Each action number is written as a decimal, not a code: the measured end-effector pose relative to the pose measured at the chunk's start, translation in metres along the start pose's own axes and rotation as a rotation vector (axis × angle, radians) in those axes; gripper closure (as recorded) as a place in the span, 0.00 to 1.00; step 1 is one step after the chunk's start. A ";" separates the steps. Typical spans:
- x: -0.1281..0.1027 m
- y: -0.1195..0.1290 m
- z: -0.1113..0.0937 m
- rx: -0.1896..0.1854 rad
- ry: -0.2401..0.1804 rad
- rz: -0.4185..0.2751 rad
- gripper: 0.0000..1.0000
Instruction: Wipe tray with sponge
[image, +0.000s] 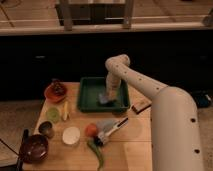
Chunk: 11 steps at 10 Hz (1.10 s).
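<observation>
The dark green tray (88, 96) sits at the back middle of the wooden table. My white arm reaches from the right, bends at the elbow and points straight down into the tray. My gripper (105, 98) is low inside the tray, right of its middle. A small grey-blue sponge (103, 98) shows at the gripper's tip, against the tray floor.
A round orange-red plate (55, 92) with dark food stands left of the tray. A grey blade with a white handle (111, 127), an orange ball (90, 130), a white disc (71, 135), a metal cup (46, 129) and a dark bowl (34, 148) lie in front. A brown block (141, 105) lies right of the tray.
</observation>
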 end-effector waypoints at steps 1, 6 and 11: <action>0.000 0.000 0.000 0.000 -0.001 0.000 1.00; 0.000 -0.004 0.003 -0.003 -0.010 -0.001 1.00; 0.002 -0.009 0.004 -0.007 -0.020 -0.003 1.00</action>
